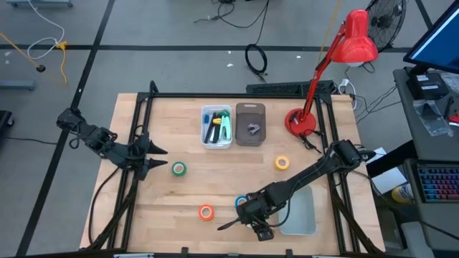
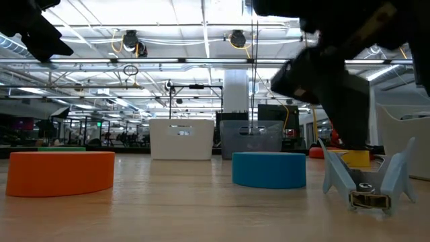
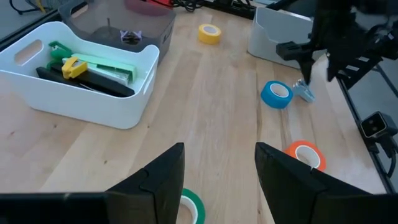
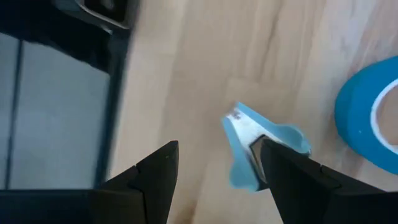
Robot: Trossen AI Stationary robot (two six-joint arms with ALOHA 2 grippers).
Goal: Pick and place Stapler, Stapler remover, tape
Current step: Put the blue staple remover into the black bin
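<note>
A light blue staple remover (image 2: 368, 183) stands on the wood near the table's near edge, jaws down, beside the blue tape roll (image 2: 269, 169). My right gripper (image 4: 217, 144) hangs open just above it, and the remover (image 4: 261, 146) sits close under one finger. The orange roll (image 1: 206, 211), green roll (image 1: 178, 169) and yellow roll (image 1: 282, 163) lie flat on the table. My left gripper (image 1: 162, 159) waits open at the table's left, next to the green roll (image 3: 189, 208). A green and a black stapler (image 3: 93, 68) lie in the white bin (image 1: 217, 140).
A grey bin (image 1: 250, 140) next to the white one holds a pale staple remover (image 1: 253, 130). Another white bin (image 1: 305, 215) stands at the near right corner, close to my right arm. A red desk lamp (image 1: 300, 122) stands at the far right. Black frame rails run along both table sides.
</note>
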